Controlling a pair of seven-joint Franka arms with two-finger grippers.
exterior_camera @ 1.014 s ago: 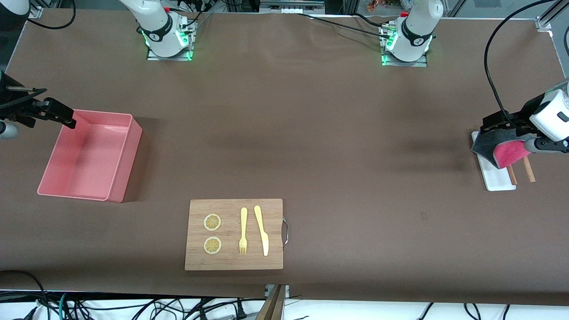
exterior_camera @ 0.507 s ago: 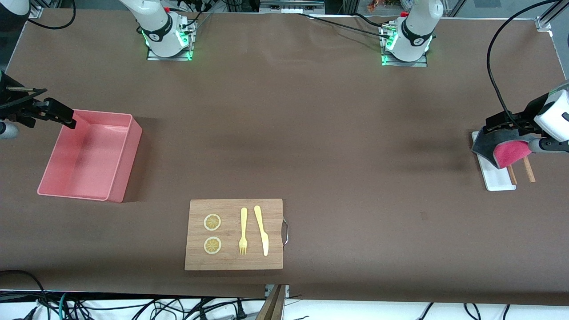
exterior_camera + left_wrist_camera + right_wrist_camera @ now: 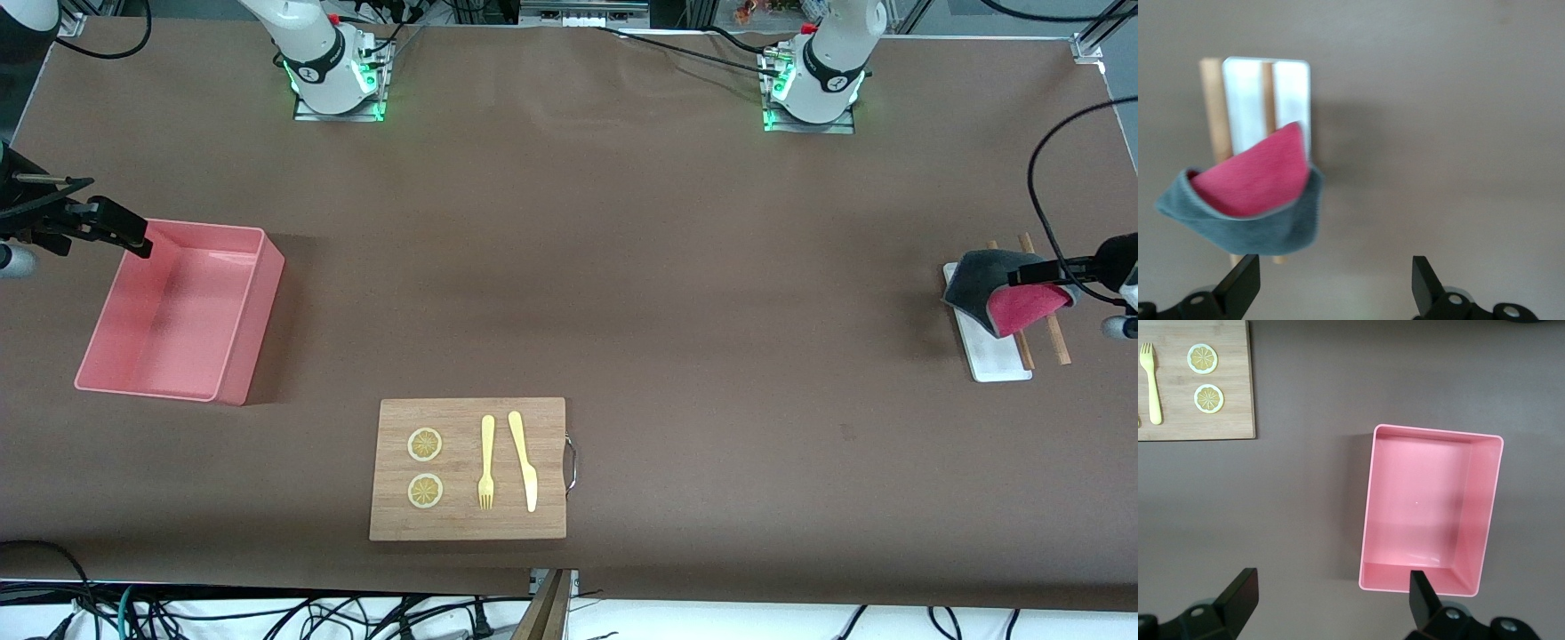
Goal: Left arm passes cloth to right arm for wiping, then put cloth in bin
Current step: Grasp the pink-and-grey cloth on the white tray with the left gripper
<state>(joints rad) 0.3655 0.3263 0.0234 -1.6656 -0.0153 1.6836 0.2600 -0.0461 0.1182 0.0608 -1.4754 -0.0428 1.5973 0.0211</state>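
- Risk, a judgement: could pinch only one layer of cloth (image 3: 1000,298), since folded w/ grey face outside, pink inside; single-layer pinch likely to let it unfold or slip out during the pass
- Could also snag a wooden stick (image 3: 1056,338) under the cloth, or drag the white tray (image 3: 994,360) along; cloth draped on tray & sticks, so a deep pinch likely catches them too
- Handoff risk: arms well apart, at the two ends of the counter (image 3: 622,267); poor alignment mid-counter might drop the cloth short of right claw
- Wiping risk: fork (image 3: 486,462), knife (image 3: 524,460) & lemon slices (image 3: 425,467) loose on board (image 3: 467,524); a broad swipe might knock them off
- Left claw (image 3: 1335,283): fully open, holding nothing, touching nothing; hovers by the cloth at left arm's end of the counter, cloth off to one finger's side in left wrist view, not between the fingers
- Right claw (image 3: 1331,603): fully open, empty, waits over the edge of the bin (image 3: 253,293) at right arm's end
- Cloth lies on tray, not gripped; bin empty, farther from front cam than board
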